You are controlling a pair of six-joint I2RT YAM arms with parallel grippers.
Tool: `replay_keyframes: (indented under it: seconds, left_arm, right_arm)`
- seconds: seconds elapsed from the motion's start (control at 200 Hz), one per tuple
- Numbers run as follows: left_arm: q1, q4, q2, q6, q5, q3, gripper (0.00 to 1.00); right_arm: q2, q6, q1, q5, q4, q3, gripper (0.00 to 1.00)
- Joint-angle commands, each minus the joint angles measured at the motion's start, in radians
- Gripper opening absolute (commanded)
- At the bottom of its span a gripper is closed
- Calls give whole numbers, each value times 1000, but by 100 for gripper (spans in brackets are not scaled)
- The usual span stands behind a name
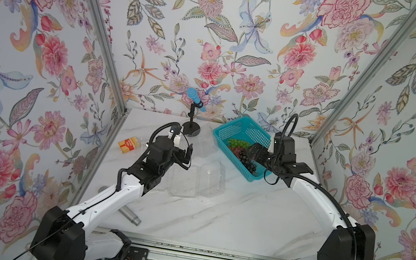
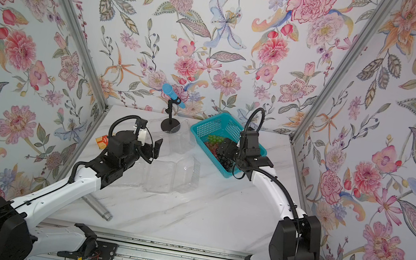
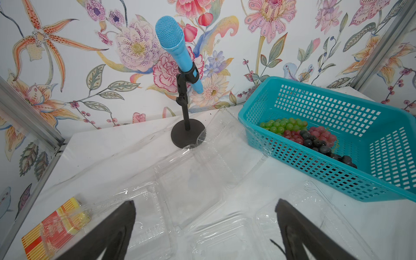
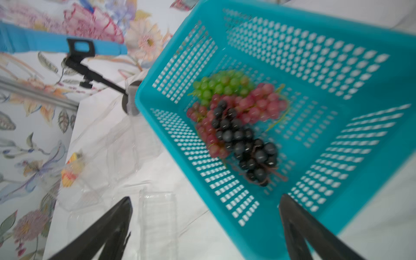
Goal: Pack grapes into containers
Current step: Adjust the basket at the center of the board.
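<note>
**A:** What lies nearest the rail?

**B:** A short brushed-metal cylinder point(image 1: 129, 215), flat on the white, marble-veined tabletop point(image 1: 214, 223), well behind the left fingers point(image 3: 117, 227).

**A:** And those fingers?

**B:** Spread wide, with nothing between them. The containers point(image 1: 184, 181) lie just below and ahead of them. They are thin, glossy, colourless clamshells with ribbed bottoms, set close together, and at least one lies opened flat.

**A:** Anything beside them?

**B:** A small orange-and-yellow carton point(image 3: 56, 222), to the outer side of the left fingers. In the left wrist view it shows through a sheet of clear plastic.

**A:** The other arm?

**B:** The right fingers point(image 4: 299, 225) are also parted wide and empty, above the near end of the teal basket point(image 1: 244, 129), a rectangular tub with perforated plastic walls.

**A:** So the grapes are in there?

**B:** Several bunches of small round berries are heaped together on its floor. The dark bunch point(image 4: 245, 144) is closest under the right fingers. The red-pink bunches are touching it just beyond, and the green bunch point(image 4: 221, 86) is farthest. That view is blurred.

**A:** And at the back?

**B:** Beyond the left fingers, a blue microphone point(image 1: 195, 98) with a mesh head is clipped at a tilt on a black stand. Its round base meets one container's edge.
</note>
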Motion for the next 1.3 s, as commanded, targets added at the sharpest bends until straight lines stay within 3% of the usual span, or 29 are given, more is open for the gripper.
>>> replay_keyframes:
  seconds: [0.0, 0.145, 0.305, 0.385, 0.495, 0.595, 0.866, 1.096, 1.296]
  left_arm:
    - [-19, -19, 24, -3, 15, 47, 100]
    - [-27, -21, 58, 5, 31, 72, 100]
    - [-30, -21, 101, 15, 61, 100, 100]
    - [-29, -19, 117, 10, 94, 115, 100]
    - [-29, -7, 133, 2, 102, 117, 100]
    - [-31, 3, 146, -17, 128, 117, 100]
    - [-38, 6, 180, -25, 147, 129, 100]
    - [-45, 10, 209, -23, 160, 144, 100]
    - [-65, 38, 258, -43, 185, 177, 100]
  right_arm:
    - [27, -37, -105, 67, -137, -11, 100]
    - [106, -68, -188, 41, -172, 24, 100]
    - [211, -78, -191, 11, -175, 80, 100]
    - [268, -71, -188, -2, -175, 103, 92]
    - [311, -54, -191, 22, -174, 113, 74]
    - [320, -40, -196, 30, -174, 116, 68]
    - [287, -23, -250, 81, -179, 79, 47]
    - [235, 12, -313, 104, -179, 12, 42]
    - [92, 36, -382, 137, -182, -119, 42]
